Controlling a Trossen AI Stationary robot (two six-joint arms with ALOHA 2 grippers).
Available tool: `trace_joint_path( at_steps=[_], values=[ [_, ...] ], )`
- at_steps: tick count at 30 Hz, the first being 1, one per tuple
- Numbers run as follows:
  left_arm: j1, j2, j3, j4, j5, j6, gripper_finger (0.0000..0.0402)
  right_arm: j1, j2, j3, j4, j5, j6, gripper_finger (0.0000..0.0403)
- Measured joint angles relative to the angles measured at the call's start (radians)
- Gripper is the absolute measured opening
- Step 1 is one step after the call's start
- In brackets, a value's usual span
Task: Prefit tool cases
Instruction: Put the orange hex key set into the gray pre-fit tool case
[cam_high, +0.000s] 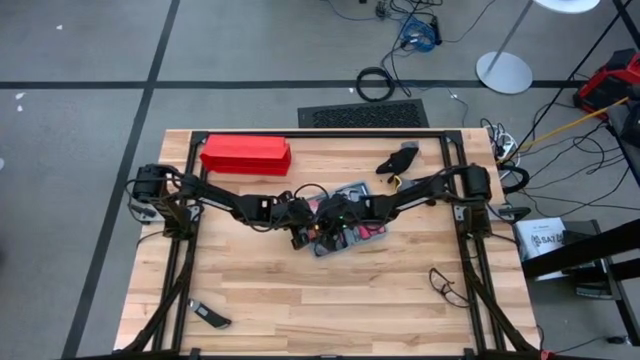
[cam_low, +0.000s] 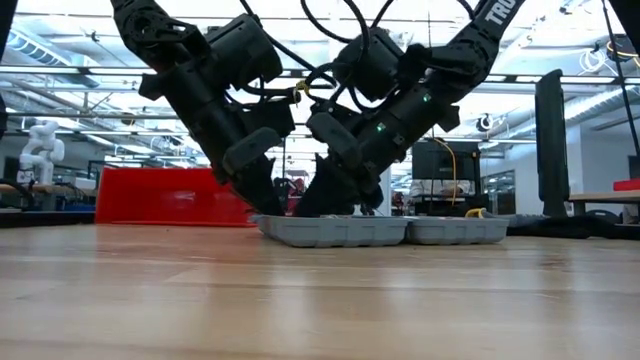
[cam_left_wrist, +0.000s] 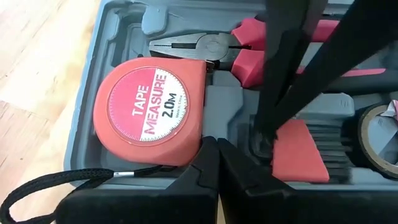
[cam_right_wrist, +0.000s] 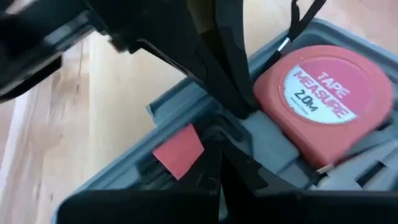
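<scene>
Both grippers sit over the open case (cam_high: 345, 230) at the middle of the table (cam_high: 300, 300), tips almost meeting above its recessed tray. The case lies flat with both halves spread, its long axis running roughly from arm to arm and tilted a little, the red box (cam_high: 246, 154) well behind it on the left arm's side. The left gripper (cam_left_wrist: 217, 152) has its fingers pressed together with nothing between them, tips down just beside the tape measure (cam_left_wrist: 149, 111), which rests in its recess at the case's far-left corner with its black strap (cam_left_wrist: 43, 183) trailing over the rim. The right gripper (cam_right_wrist: 219, 146) is likewise closed and empty, its tips down by a small red piece (cam_right_wrist: 179, 150) in the tray next to the tape measure. Pliers (cam_left_wrist: 205, 46) with red handles lie in the slot beyond the tape measure — seemingly seated. The relation that matters is that each tip stands directly above the tray rather than beside the case, so any pressing or nudging goes straight down. The left gripper is nearer the tape measure; the right is nearer the red piece — I judge neither tool is gripped.
</scene>
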Motion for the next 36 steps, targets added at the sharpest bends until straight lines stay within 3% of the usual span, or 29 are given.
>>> trace_joint_path(
  at_steps=[10,15,18,36],
  values=[
    [0.002,-0.049,0.008,-0.012,0.010,0.008,0.0000,0.043,-0.042,-0.001,-0.009,0.028,-0.026,0.0000],
    [-0.010,-0.099,0.024,0.029,0.143,-0.031,0.0000,0.036,-0.042,-0.001,-0.055,0.055,-0.018,0.0000],
    [-0.025,-0.087,0.023,0.014,0.167,-0.079,0.0000,0.038,-0.042,-0.001,-0.067,0.054,-0.009,0.0000],
    [-0.064,0.021,0.027,0.002,0.100,-0.151,0.0000,0.006,-0.042,-0.001,0.005,0.049,-0.025,0.0000]
  ],
)
